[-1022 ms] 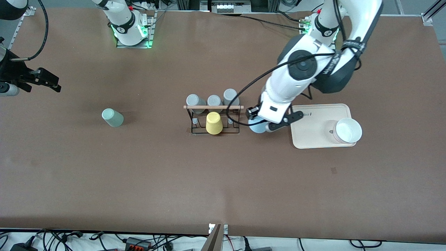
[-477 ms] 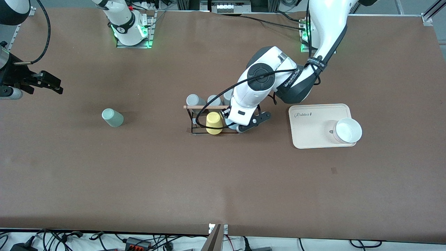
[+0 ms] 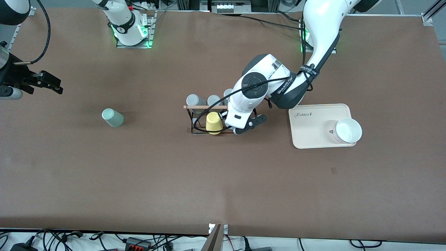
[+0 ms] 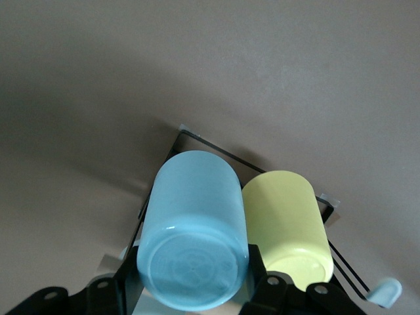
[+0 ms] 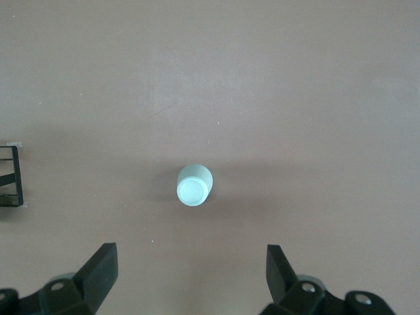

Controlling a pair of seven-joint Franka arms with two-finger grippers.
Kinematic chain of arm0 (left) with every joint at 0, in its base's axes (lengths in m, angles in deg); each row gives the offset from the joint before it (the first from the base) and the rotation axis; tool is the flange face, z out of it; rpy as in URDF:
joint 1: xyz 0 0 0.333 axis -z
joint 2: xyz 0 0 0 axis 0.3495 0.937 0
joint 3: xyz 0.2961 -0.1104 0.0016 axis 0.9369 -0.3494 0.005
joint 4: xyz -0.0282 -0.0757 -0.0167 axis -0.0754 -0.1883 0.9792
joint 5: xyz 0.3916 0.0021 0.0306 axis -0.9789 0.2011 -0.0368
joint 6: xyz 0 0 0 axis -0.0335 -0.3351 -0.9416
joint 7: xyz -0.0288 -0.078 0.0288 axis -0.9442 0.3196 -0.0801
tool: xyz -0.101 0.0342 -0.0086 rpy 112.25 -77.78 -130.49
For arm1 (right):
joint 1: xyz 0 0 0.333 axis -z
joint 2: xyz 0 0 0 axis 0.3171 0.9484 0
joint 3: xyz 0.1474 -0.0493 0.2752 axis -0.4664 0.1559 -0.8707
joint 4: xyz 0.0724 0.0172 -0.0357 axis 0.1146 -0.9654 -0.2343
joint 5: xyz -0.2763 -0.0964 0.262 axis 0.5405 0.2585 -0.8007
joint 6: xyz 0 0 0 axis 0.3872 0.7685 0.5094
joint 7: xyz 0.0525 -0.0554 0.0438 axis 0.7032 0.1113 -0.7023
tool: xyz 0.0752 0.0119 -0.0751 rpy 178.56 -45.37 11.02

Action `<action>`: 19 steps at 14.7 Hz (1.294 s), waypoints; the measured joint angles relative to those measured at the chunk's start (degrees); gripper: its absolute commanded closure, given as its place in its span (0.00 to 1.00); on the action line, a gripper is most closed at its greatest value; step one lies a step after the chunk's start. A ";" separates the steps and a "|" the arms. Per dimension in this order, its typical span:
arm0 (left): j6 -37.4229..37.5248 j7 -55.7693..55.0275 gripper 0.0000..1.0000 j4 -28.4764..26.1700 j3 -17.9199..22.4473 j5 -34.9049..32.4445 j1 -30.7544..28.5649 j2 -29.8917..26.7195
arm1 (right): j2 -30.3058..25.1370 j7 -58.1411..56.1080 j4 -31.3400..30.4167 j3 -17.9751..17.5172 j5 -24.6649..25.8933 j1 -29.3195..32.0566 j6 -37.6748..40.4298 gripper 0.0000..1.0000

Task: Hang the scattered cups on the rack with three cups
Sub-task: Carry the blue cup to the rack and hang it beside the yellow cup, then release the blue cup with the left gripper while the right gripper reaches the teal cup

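- Left gripper — its black fingers are clamped on the light blue plastic tumbler, which is carried base-up with its mouth pointing down toward the table.
- Seen from the front, the left gripper is held over the end of the small black wire-frame rack that lies toward the left arm's end of the table; the blue cup itself is hidden there under the wrist.
- One relation governs the coming move — the cup's long axis is near upright, and it must be lined up with a free upright peg directly beneath its mouth. Which peg is free cannot be made out under the cup.
- A yellow plastic tumbler is already seated upside down on the rack, just beside the blue cup; whether the two touch cannot be told. A sideways brush against it is judged the main risk.
- Three grey tumblers are set along the rack's row farther from the front camera.
- Right gripper, jaws wide apart and empty, waits over the table at the right arm's end, with the pale mint-green tumbler standing below it; the right arm is clearly the nearer one to that cup.
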 measured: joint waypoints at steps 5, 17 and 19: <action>-1.94 -0.76 0.53 0.05 0.00 -1.18 0.99 1.68 | 0.15 0.00 0.00 0.00 0.00 0.00 -0.06 0.00; -3.33 -0.88 0.14 0.88 0.40 -1.39 1.18 2.47 | 0.58 0.00 0.07 0.00 0.00 0.00 -0.05 0.00; -2.00 -0.88 0.09 1.88 1.20 -1.67 1.00 1.91 | 0.72 0.00 0.07 0.00 0.01 0.00 -0.05 0.00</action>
